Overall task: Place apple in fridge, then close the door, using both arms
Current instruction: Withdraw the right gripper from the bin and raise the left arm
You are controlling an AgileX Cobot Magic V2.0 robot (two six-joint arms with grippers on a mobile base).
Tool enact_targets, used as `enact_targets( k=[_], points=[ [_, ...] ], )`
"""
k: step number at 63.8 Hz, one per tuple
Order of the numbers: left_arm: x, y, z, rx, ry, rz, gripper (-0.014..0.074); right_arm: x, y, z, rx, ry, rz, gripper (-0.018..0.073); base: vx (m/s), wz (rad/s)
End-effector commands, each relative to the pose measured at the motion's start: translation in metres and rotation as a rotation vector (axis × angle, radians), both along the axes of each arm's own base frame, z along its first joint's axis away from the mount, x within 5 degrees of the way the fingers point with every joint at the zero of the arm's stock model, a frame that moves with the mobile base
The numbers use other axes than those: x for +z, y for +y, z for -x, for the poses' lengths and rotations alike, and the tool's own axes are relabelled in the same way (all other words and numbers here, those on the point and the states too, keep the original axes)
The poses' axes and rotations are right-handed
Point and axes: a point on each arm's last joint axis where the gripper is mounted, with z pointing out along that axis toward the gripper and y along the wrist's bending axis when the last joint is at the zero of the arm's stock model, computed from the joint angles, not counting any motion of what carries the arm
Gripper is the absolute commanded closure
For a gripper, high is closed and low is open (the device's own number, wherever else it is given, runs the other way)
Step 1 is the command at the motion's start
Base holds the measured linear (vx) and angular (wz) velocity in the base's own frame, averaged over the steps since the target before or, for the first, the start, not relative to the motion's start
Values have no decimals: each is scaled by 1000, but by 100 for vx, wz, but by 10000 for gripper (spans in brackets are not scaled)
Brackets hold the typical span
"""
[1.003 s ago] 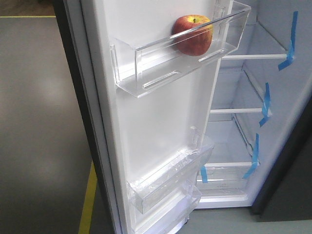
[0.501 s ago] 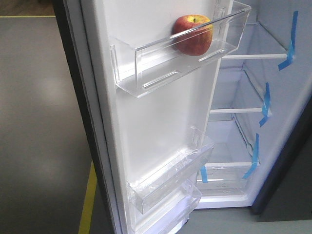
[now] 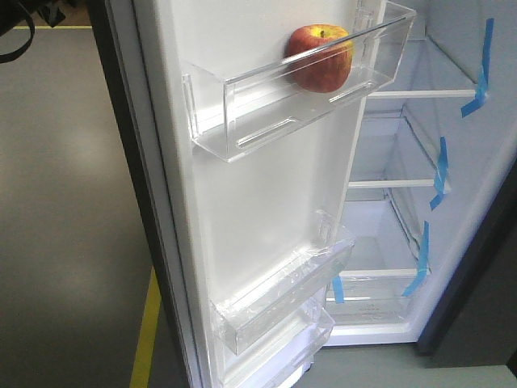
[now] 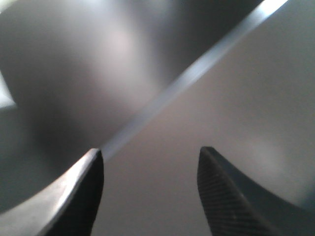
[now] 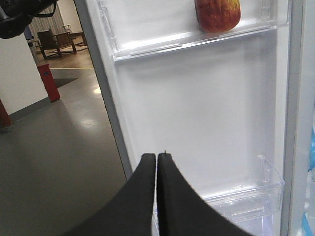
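— Did you catch that? A black arm (image 3: 18, 32) has come into the top left corner of the front view, over the grey floor (image 3: 73, 202). A moment ago it wasn't in that corner. Nothing else has budged.

— I saw. And the apple (image 3: 319, 56)?

— Sitting in the upper bin (image 3: 242, 109) on the white inner face of the door (image 3: 258, 226), at the end nearer the fridge (image 3: 477, 162). The door stands wide open, so the white shelves (image 3: 420, 94) and blue tape (image 3: 440, 174) inside are plain to see.

— What does the left wrist view give?

— The left fingers (image 4: 81, 194) are spread wide with nothing between them. Beyond them is only a blurred grey surface crossed by a pale streak, and I cannot tell whether they touch it.

— And the right wrist?

— The right fingers (image 5: 147, 196) are pressed together tip to tip, pinching nothing. They point at the door's inner face, below the upper bin. The apple is above them in that bin, a lower bin (image 5: 261, 189) lies to their right, and the black arm shows at the top left.
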Motion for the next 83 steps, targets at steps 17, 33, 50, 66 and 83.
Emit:
enact_targets(
  k=[17,33,50,66,83],
  points=[
    [30,-15,36,-300,-153,39,179,11,-2,-2,-27,-46,-41,563,0,0],
    [29,-44,52,-470,-198,2,179,12,-2,-2,-34,-53,-45,563,0,0],
    [29,-90,74,-640,-208,17,179,14,-3,-3,-50,-71,-58,563,0,0],
    [25,-115,86,-689,-218,-144,179,18,-7,-4,-89,-111,-80,563,0,0],
    [39,-106,82,-628,-272,-218,179,21,-8,-5,-102,-130,-113,563,0,0]
  ],
)
